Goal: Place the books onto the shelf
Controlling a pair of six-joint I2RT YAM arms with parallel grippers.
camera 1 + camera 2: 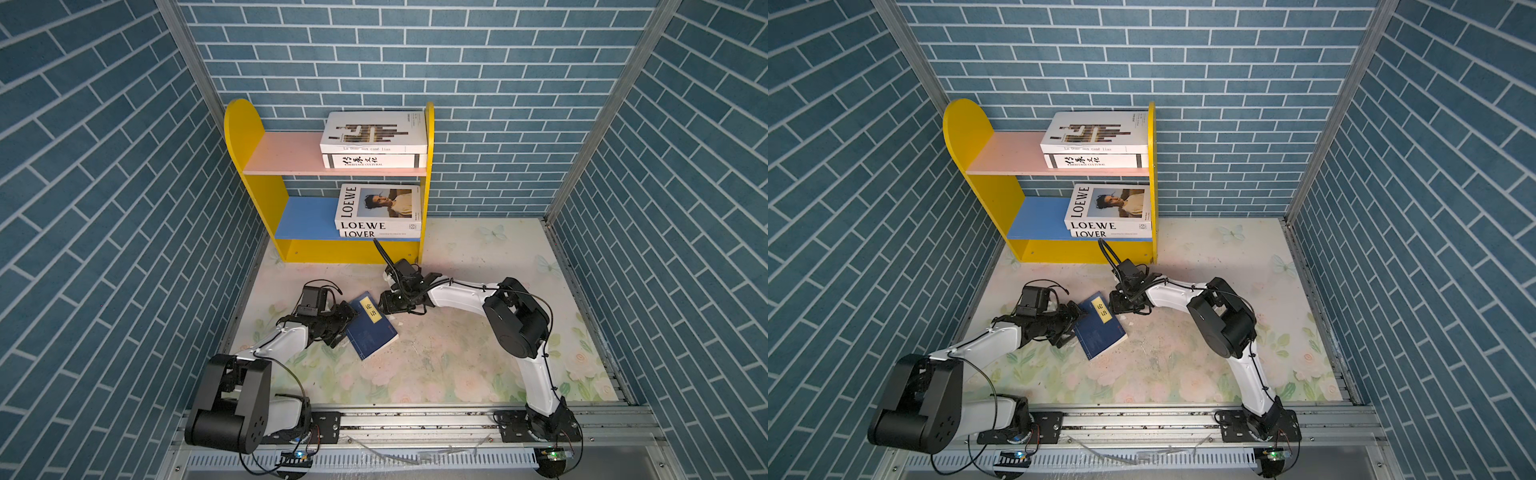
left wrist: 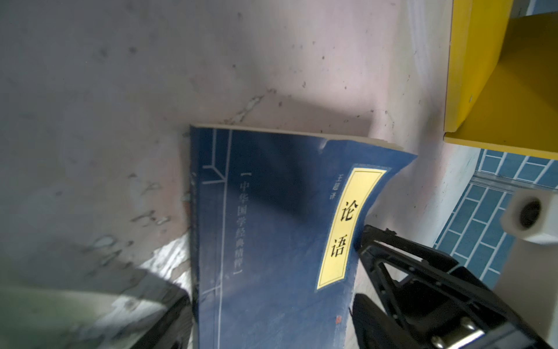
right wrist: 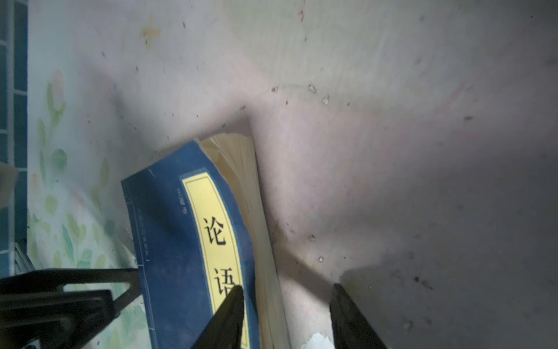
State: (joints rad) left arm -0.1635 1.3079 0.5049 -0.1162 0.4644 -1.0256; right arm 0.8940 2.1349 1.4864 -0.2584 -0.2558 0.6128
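Four white books (image 1: 374,133) on shelf (image 1: 249,137): two on pink board (image 1: 286,156), two on blue board (image 1: 305,216). Navy book (image 1: 371,328) left, flat on desk (image 1: 457,353). Left claw (image 1: 344,328) spread wide, jaws flanking book; not squeezing. Right claw (image 3: 287,288) jaws apart astride page edge, no grip seen. One book from done.
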